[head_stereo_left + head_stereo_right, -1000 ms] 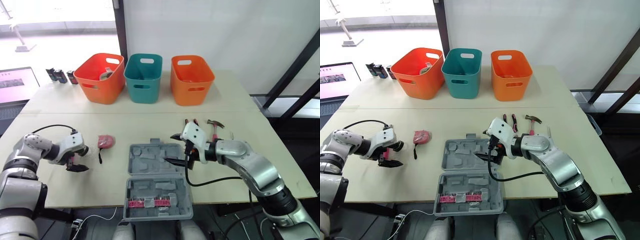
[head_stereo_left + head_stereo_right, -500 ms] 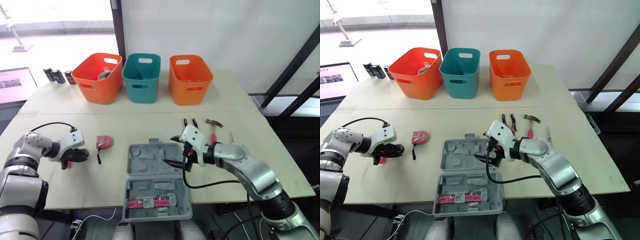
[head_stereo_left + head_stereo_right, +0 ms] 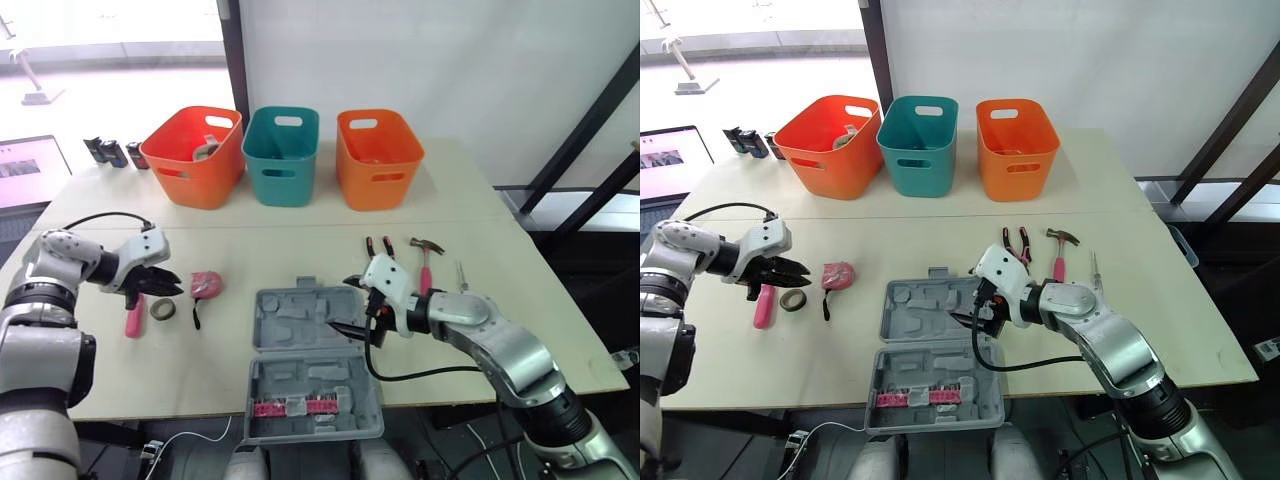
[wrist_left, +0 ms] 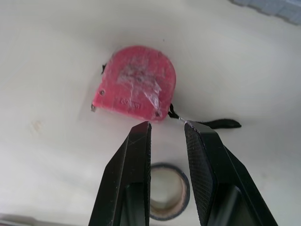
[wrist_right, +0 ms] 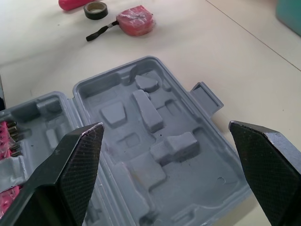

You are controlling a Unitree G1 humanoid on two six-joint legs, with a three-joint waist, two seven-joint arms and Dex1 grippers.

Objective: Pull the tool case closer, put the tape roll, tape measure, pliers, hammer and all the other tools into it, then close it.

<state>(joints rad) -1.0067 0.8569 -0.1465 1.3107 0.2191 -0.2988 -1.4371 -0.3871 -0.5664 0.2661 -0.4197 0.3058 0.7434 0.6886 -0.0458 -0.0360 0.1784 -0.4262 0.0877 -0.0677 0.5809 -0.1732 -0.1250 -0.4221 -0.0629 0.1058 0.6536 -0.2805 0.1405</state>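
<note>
I see a grey tool case [image 3: 300, 322] with a pink row of bits [image 3: 290, 405], a red tape measure [image 4: 136, 84], a black tape roll [image 3: 162, 309], a pink-handled hammer [image 3: 425, 262], a red-orange bin [image 3: 192, 160], a teal bin [image 3: 284, 160] and an orange bin [image 3: 378, 162].

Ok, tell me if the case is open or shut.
Open. The case lies spread flat, both moulded halves facing up; the far half's recesses are bare, the near half holds pink bits.

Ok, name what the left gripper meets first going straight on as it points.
Probably the red plastic tape measure, just ahead of the left gripper, jaws mostly closed; the black tape roll lies beneath them, seemingly off that line.
</note>
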